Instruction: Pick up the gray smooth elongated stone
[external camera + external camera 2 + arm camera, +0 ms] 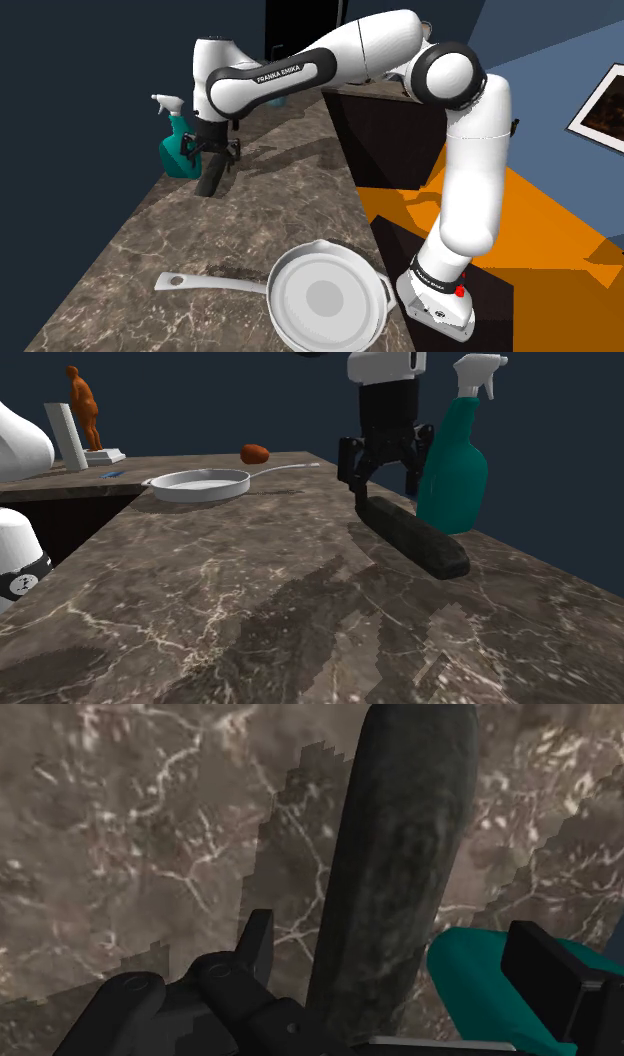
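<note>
Straddling one end of the stone (410, 537), the pincer (381, 476) stands spread; its long axis points away.

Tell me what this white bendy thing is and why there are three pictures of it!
It is a robot arm, a machine that picks things up. One picture looks from beside its stand, one from the counter's far end, and one from a camera on its hand. At its end is a black pincer for grabbing. On the marbled counter are a long dark grey stone, a teal spray bottle and a pale pan. The pincer is open around one end of the stone and holds nothing yet.
</note>
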